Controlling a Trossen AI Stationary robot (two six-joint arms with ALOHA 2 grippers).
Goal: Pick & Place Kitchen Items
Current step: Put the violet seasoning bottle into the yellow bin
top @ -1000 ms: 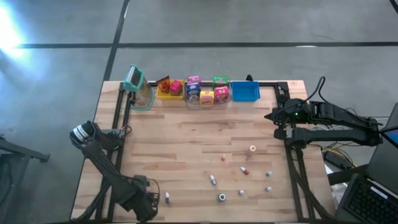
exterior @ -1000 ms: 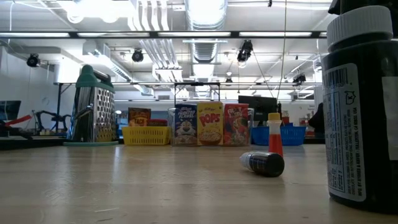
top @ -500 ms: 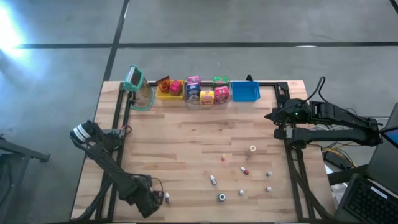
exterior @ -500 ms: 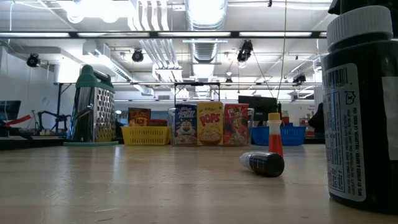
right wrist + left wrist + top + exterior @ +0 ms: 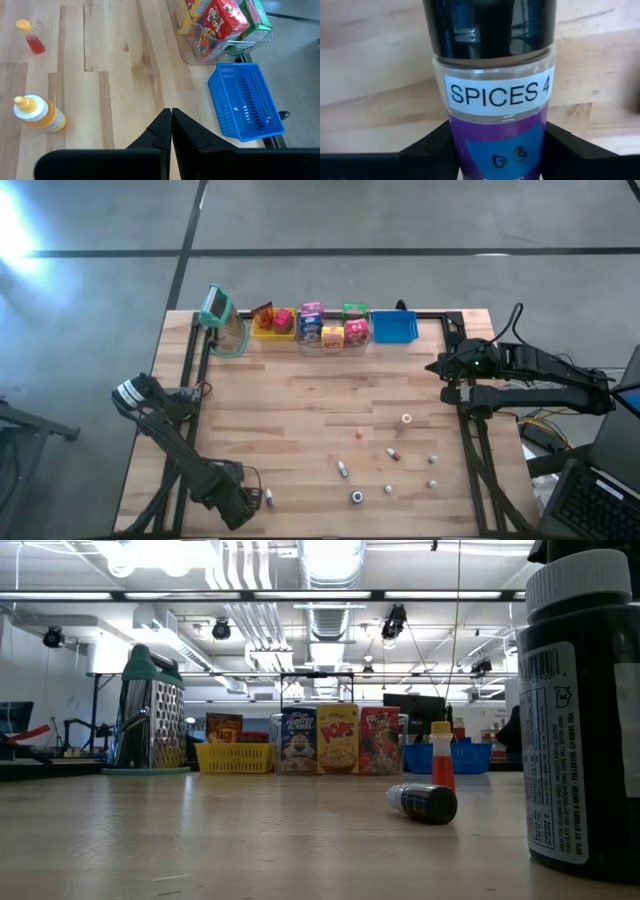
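Left gripper (image 5: 495, 160) clamped around the purple-labelled spice jar (image 5: 492, 95); right gripper (image 5: 171, 131) fingers together.

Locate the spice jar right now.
The spice jar lies at the table's near left corner in the high view, between the left gripper's fingers, left of the small bottles.

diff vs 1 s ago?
The left gripper shifted a little toward the spice jar at the table's near-left edge, and its fingers now flank the jar. The right gripper stayed shut at the right edge. Nothing else moved.
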